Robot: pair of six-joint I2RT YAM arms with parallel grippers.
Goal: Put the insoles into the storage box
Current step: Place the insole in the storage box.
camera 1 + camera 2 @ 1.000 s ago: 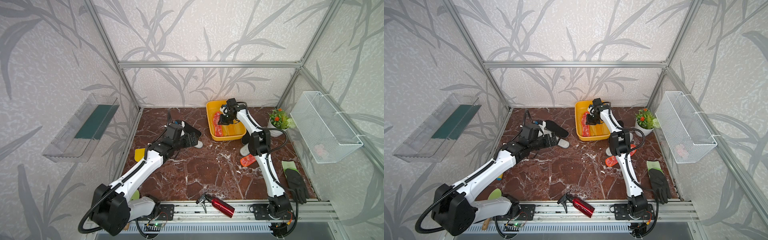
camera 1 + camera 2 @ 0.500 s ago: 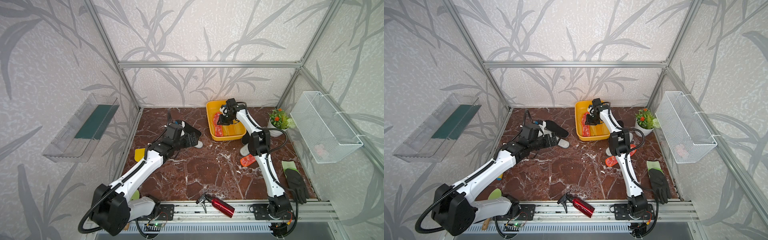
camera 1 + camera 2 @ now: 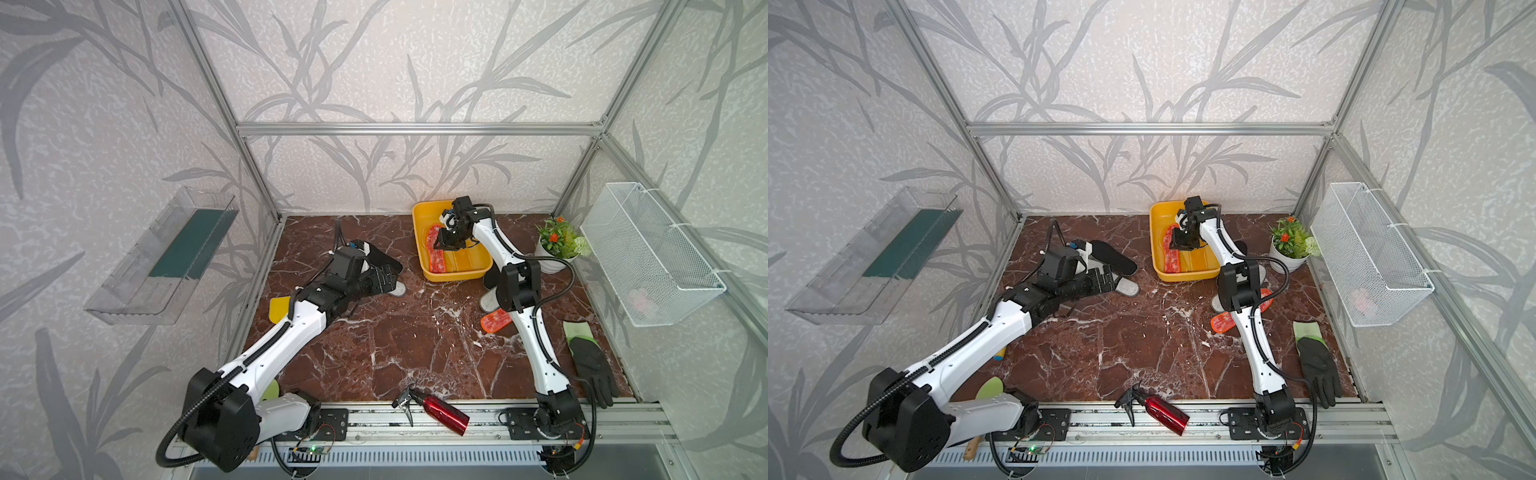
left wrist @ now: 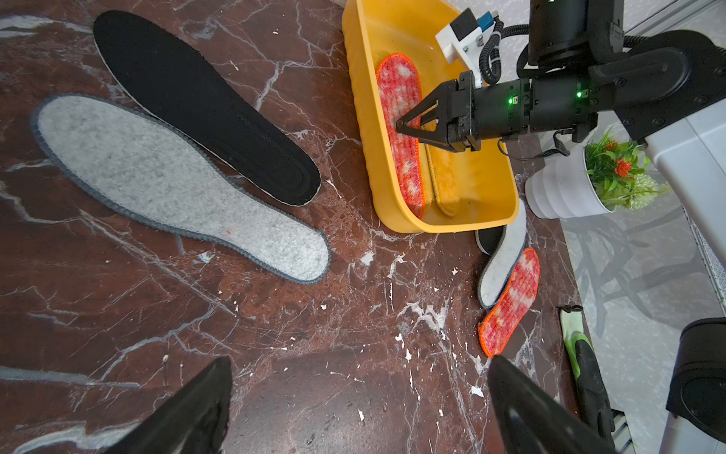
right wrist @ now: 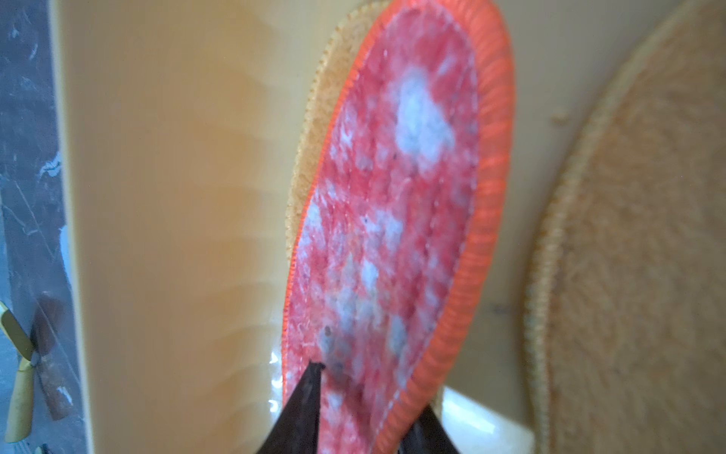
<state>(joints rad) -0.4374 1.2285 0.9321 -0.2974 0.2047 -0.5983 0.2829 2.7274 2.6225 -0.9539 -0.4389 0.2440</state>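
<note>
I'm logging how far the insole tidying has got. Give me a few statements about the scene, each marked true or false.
1. A red-orange insole lies inside the yellow storage box. True.
2. The left pincer is shut on the grey insole. False: it is open and empty above the tabletop, where the grey insole lies flat.
3. A second red-orange insole lies on the tabletop outside the box. True.
4. The black glove is in the storage box. False: it lies on the tabletop near the right arm's base.
5. The right pincer hangs over the potted plant. False: it is down in the storage box, at the red-orange insole.
</note>
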